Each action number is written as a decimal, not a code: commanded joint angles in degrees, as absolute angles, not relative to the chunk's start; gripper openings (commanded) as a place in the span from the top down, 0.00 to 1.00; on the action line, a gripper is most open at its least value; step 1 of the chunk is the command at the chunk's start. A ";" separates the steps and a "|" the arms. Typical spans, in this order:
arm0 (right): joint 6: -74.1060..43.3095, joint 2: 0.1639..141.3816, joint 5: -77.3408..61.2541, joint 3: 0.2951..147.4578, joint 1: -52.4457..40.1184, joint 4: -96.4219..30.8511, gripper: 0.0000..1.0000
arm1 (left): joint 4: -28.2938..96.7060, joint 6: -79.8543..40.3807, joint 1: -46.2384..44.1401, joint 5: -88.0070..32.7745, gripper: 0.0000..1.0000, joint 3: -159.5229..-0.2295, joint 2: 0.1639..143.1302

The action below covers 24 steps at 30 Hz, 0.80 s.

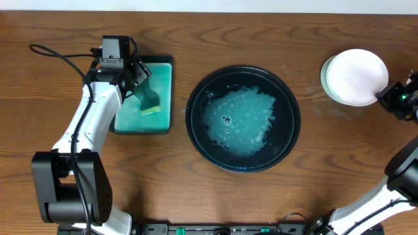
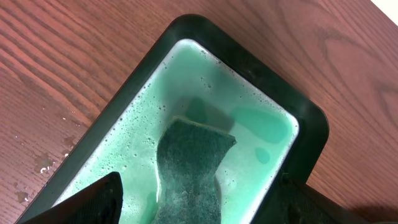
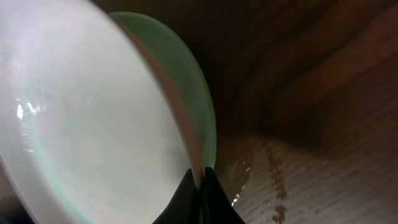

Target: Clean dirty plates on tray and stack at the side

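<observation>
- Looming against the right wrist lens, the white plate [image 3: 81,124] fills the left of that frame, with a mint-green plate [image 3: 198,99] showing just beneath it as a thin crescent.
- At the bottom centre of that frame the right gripper [image 3: 200,186] has its jaws pressed together, tips at the white plate's rim. Whether the rim is nipped between them cannot be told.
- From overhead, the white plate [image 1: 356,75] tops a stack at the upper right, green edge [image 1: 324,79] peeking out on its left, well apart from the black tray [image 1: 191,111]. The right gripper [image 1: 394,95] sits at the stack's lower right edge.
- The black tray lies mid-frame on the table [image 1: 313,196], a brown wood-grain surface, and holds foamy teal water with no plate in it.
- At the upper left the left gripper [image 1: 139,77] hovers with jaws spread wide over a rectangular teal tray [image 1: 163,124]; a sponge [image 1: 149,101] lies inside.
- The left wrist view shows the sponge [image 2: 189,155] as dark green on top, lying in sudsy liquid between the spread fingers [image 2: 99,199], and droplets [image 2: 43,165] on the wood beside the teal tray's rim [image 2: 249,62].
- Only the right wrist view shows a wet patch [image 3: 239,186] beside the stack.
</observation>
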<state>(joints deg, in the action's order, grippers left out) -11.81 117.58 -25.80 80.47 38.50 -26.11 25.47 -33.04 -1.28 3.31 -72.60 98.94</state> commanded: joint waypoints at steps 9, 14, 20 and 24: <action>-12.16 116.44 -30.28 80.79 37.78 -27.00 0.01 | 25.45 -33.06 -1.19 3.62 0.20 -73.58 99.26; -11.81 109.30 -25.58 80.79 37.65 -34.33 0.01 | 25.45 -33.06 -1.19 3.62 0.20 -73.58 99.26; -7.92 91.13 -13.72 77.45 34.70 -46.41 0.01 | 25.45 -33.06 -1.19 3.62 0.20 -73.58 99.26; -10.13 76.95 -12.53 68.45 32.60 -46.39 0.01 | 25.45 -33.06 -1.19 3.62 0.20 -73.58 99.26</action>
<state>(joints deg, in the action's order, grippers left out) -9.82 86.04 -16.32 75.20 34.39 -45.71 25.45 -33.04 -1.28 3.31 -72.60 98.94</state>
